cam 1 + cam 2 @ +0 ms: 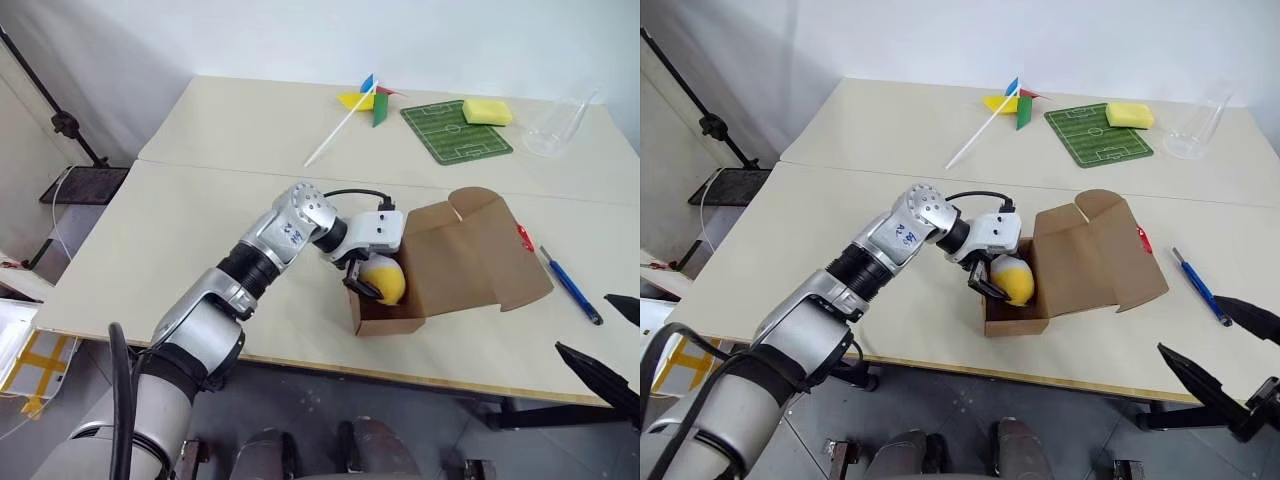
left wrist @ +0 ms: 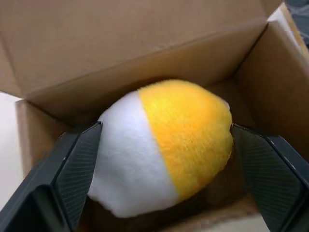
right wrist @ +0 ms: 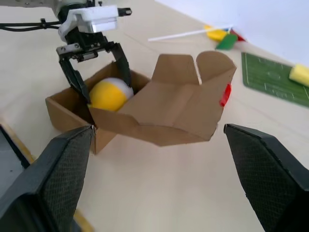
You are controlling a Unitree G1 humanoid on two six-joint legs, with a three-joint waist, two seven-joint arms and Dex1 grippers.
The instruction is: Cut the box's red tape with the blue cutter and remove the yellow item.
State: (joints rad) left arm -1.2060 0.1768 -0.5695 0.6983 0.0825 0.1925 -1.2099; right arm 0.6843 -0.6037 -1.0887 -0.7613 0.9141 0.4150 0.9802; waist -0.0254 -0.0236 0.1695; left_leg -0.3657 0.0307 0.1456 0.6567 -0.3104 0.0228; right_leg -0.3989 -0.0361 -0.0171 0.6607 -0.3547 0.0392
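Reaching into the open box [image 1: 440,265] on the counter [image 1: 200,215], we set our left tool [image 1: 372,277] released astride the ball [image 1: 386,279]; the cutter [image 1: 571,284] lay beyond the lid, pointing away, right tool [image 3: 159,169] spread empty.

I am seeing a small blue marking on my left forearm [image 1: 902,234], but I am not managing to read it. I am finding no other legible text, label, brand, number or sign.
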